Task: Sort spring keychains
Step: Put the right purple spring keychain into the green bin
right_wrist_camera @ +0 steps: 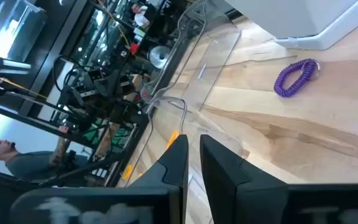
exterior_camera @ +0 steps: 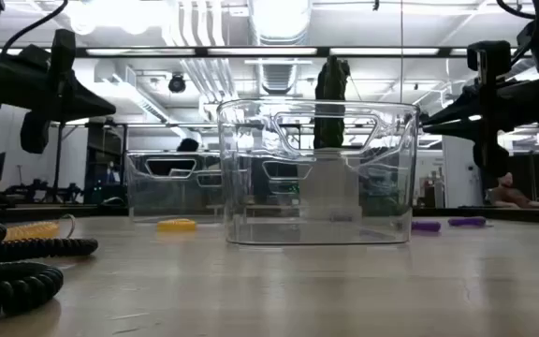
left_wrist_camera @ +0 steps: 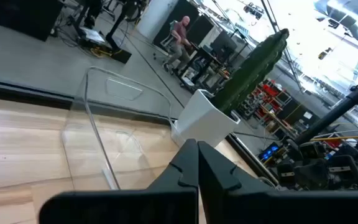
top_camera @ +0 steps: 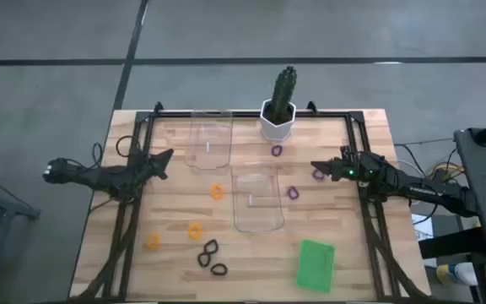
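Note:
Spring keychains lie loose on the wooden table (top_camera: 175, 211): three purple ones (top_camera: 277, 150) (top_camera: 318, 174) (top_camera: 293, 192), three orange ones (top_camera: 217, 192) (top_camera: 195, 230) (top_camera: 153, 241) and three black ones (top_camera: 208, 251) (top_camera: 218, 269). Two clear trays stand on the table, one at the far side (top_camera: 209, 139) and one in the middle (top_camera: 257, 198). My left gripper (top_camera: 165, 157) hovers shut and empty at the left, near the far tray. My right gripper (top_camera: 317, 165) hovers shut and empty at the right, just above a purple keychain. One purple keychain also shows in the right wrist view (right_wrist_camera: 296, 76).
A cactus (top_camera: 285, 84) in a white pot (top_camera: 277, 122) stands at the far edge. A green rectangular tray (top_camera: 315, 264) lies near the front right. A black frame (top_camera: 133, 219) runs along the table's sides. A person (left_wrist_camera: 180, 34) is in the room beyond.

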You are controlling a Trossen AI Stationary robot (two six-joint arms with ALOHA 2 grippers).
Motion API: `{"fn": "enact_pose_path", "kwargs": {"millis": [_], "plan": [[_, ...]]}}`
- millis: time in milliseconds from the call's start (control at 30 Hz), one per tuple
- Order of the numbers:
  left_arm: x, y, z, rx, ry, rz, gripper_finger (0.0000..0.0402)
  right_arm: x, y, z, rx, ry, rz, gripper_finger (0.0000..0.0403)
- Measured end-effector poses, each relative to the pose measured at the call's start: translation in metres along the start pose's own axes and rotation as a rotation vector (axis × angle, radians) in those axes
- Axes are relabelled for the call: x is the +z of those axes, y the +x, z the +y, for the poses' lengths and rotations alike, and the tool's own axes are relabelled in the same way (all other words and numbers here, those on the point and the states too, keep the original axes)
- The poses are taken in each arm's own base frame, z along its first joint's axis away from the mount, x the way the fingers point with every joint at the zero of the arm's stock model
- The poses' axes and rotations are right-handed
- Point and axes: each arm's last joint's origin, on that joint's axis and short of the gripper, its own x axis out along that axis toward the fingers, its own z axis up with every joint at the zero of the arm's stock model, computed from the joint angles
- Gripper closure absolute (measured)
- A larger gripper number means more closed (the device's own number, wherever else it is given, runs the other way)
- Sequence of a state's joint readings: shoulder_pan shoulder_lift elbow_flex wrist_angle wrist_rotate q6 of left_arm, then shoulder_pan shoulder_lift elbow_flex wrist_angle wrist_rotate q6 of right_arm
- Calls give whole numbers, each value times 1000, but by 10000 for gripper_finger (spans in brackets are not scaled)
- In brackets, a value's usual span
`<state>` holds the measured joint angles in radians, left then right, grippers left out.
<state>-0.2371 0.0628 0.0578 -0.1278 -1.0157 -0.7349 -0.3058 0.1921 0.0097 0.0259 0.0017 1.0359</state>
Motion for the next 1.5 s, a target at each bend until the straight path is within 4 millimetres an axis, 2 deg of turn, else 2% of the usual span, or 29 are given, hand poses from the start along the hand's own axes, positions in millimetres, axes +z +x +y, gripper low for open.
{"fn": "enact_pose_path", "kwargs": {"millis": [233,400,767,900,1000,1133,1300,1500], "plan": [[0,0,0,0,-1,0,402,2,0,4,44,8,-24,365],[0,0,0,1,-3,0,402,10,-4,19,46,3,13,365],[0,0,0,1,-2,0,402,36,-19,63,-323,-158,297,365],[0,0,0,1,-2,0,402,39,-15,69,-471,-195,420,362],[0,0,0,1,-8,0,402,40,-5,71,-538,-215,482,346],[0,0,0,1,-24,0,402,39,13,70,-605,-233,558,307],[0,0,0,0,-27,0,402,30,28,54,-774,-217,692,251],[0,0,0,-1,-32,-1,402,21,36,38,-943,-224,817,228]]}}
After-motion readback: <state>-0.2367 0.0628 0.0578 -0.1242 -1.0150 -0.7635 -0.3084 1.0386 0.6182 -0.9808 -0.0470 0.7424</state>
